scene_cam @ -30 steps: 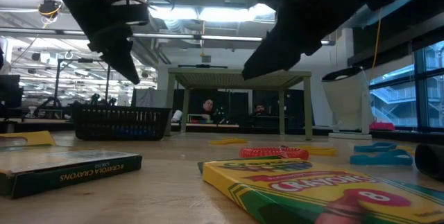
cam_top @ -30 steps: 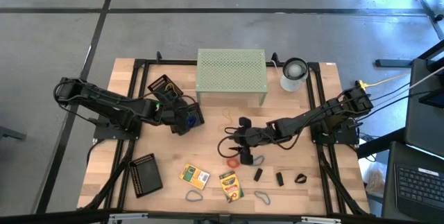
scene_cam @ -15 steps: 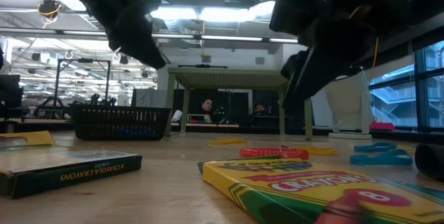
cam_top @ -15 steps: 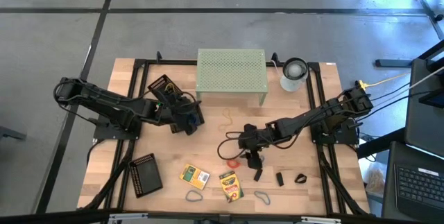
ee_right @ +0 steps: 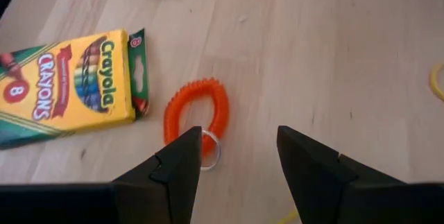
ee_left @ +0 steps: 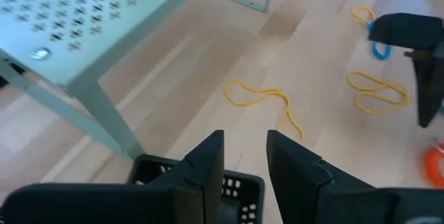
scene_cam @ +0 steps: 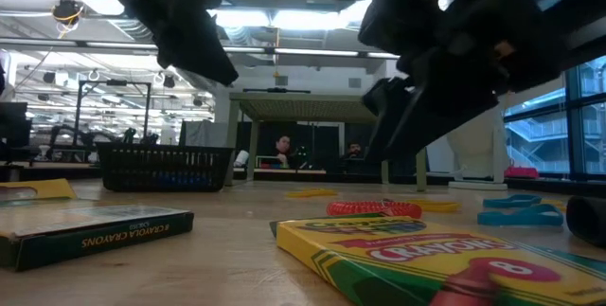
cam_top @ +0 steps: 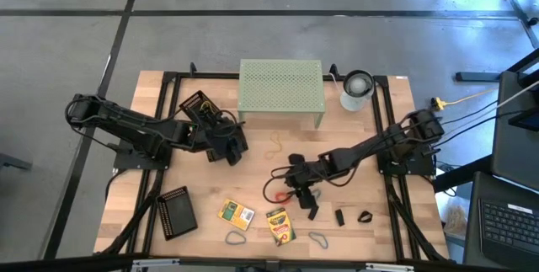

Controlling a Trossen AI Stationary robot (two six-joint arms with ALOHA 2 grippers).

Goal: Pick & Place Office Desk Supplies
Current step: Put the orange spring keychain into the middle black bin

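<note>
the office desk supplies lie spread over the front half of the desk, and the one in hand now is the orange coil loop [ee_right: 198,116], which lies flat on the wood near the middle of the desk, a little toward the front edge. the right claw [ee_right: 236,154] hangs just above it with its two fingers standing apart and nothing between them; the near end of the loop with its small metal ring lies beside one finger [ee_right: 177,161], so the loop is not centred in the gap. just beside the loop is a crayon box [ee_right: 66,85], and a second crayon box [cam_top: 237,214] lies further toward the front left corner. small black clips [cam_top: 339,218] and a grey loop [cam_top: 318,238] lie near the front edge on the right side. i judge that the step is the approach for picking the orange loop, not yet the grip. the next move asks to shift the claw a little so the loop comes between the fingers, then go down to the wood and close, without pushing the crayon box. the left claw [ee_left: 243,158] waits above the mesh tray [cam_top: 199,106] near the left rear part of the desk, fingers a little apart and empty, with a yellow band [ee_left: 263,99] lying ahead of it.
</note>
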